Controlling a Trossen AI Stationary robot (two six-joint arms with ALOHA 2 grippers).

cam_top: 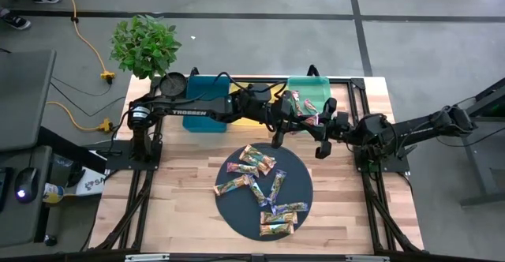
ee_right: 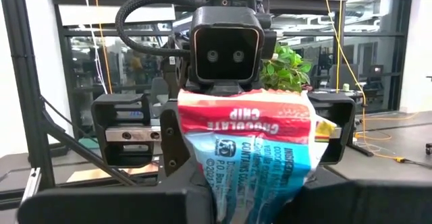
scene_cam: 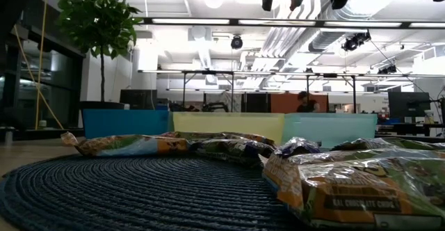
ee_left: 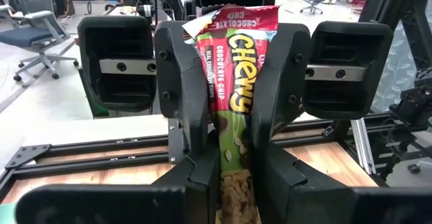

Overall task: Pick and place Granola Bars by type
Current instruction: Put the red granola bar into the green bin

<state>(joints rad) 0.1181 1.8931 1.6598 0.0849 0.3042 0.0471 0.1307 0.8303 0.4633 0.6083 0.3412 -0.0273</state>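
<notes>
Left gripper [ee_left: 233, 116]: fingers [ee_left: 185, 102] clamp one red-and-green granola bar [ee_left: 236, 82] by its long side edges, raised at 12 o'clock of the round mat [cam_top: 237, 211], apparently a hand-over. Right gripper [ee_right: 239, 156]: fingers grasp the same bar from the other end. Remaining bars [cam_top: 264, 187] lie on the mat; bins [cam_top: 207, 92] line the worktop's [cam_top: 181, 203] far edge.

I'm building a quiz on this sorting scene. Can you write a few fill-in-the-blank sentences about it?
1. The left pincer grips a granola bar whose wrapper reads ____ in yellow letters.
2. The loose bars lie on a dark ____ mat.
3. Between the teal bin and the green bin stands a ____ bin.
4. Behind the teal bin grows a potted ____.

Missing words: Chewy; round; yellow; plant
</notes>
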